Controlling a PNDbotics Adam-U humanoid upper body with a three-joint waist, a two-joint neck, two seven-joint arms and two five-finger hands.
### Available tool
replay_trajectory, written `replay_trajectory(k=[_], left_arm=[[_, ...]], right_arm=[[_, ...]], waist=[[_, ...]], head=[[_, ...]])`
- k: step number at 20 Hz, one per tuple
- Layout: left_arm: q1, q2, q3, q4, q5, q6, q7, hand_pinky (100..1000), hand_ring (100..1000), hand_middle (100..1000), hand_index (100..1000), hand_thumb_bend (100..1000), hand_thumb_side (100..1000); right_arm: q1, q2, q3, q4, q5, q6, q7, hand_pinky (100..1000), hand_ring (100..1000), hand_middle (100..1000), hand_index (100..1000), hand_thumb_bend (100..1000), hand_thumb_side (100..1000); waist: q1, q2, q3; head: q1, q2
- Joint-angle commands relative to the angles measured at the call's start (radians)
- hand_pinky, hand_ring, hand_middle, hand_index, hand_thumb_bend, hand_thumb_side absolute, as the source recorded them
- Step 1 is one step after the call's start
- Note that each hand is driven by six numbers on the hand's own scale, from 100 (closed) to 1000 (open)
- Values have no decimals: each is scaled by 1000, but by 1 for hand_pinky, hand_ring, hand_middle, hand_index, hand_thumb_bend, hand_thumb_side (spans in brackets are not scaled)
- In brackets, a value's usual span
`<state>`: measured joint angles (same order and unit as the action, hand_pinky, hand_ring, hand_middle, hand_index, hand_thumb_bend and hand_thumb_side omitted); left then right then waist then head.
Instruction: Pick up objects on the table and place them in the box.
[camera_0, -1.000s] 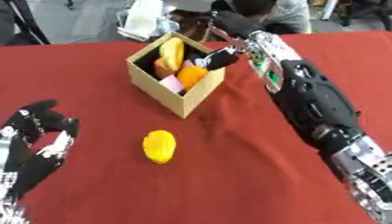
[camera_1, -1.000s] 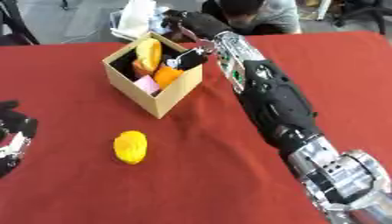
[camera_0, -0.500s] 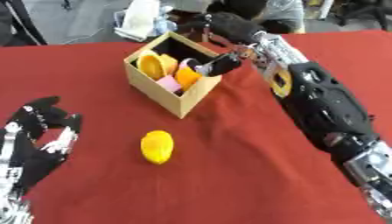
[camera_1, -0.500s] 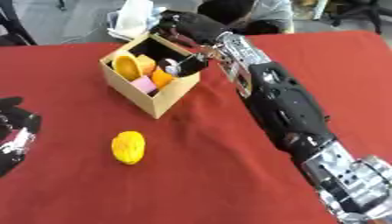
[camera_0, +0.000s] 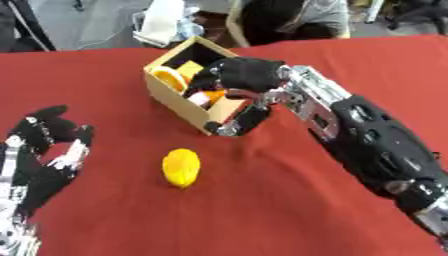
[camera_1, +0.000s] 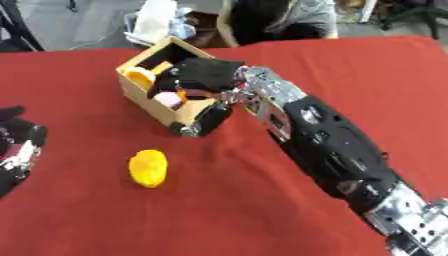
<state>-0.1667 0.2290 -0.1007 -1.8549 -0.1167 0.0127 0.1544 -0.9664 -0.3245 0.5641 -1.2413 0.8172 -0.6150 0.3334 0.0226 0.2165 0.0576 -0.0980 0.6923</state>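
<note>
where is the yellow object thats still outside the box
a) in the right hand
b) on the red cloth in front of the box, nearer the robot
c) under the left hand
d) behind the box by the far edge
b: the yellow object lies alone on the red cloth, nearer the robot than the box, with neither hand touching it.

A matt red cloth (camera_0: 289, 210) covers the table, faintly wrinkled near the box (camera_0: 179, 102), which looks like plain tan cardboard or thin wood (which one cannot be told). The yellow object (camera_0: 181, 167) has a dull, slightly pebbled skin. The right hand (camera_0: 249, 75) looks matt black, its arm (camera_0: 376, 145) glossier black plastic with silver metal joints.
</note>
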Motion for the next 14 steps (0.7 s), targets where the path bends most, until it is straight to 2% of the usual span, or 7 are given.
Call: replay_trajectory(k=[1,8,14], left_arm=[[-6,21,6,-16,-7,-1,1,662,559,542,763,430,353],[-10,20,3,-17,-7,-1,-2,662,558,541,763,432,353],[-11,19,3,-17,-7,-1,-2,662,558,541,763,433,354]], right_arm=[[-12,17,18,-44,-24,-20,61,787,790,774,880,239,422],[11,73,49,-32,-39,-59,202,790,794,778,881,221,440],[30,98,38,-8,-47,-76,308,791,794,779,878,217,442]], waist=[[-13,-12,4],[-14,-10,13],[-15,-9,15]], head=[[1,-8],[-3,-11],[-3,-13]])
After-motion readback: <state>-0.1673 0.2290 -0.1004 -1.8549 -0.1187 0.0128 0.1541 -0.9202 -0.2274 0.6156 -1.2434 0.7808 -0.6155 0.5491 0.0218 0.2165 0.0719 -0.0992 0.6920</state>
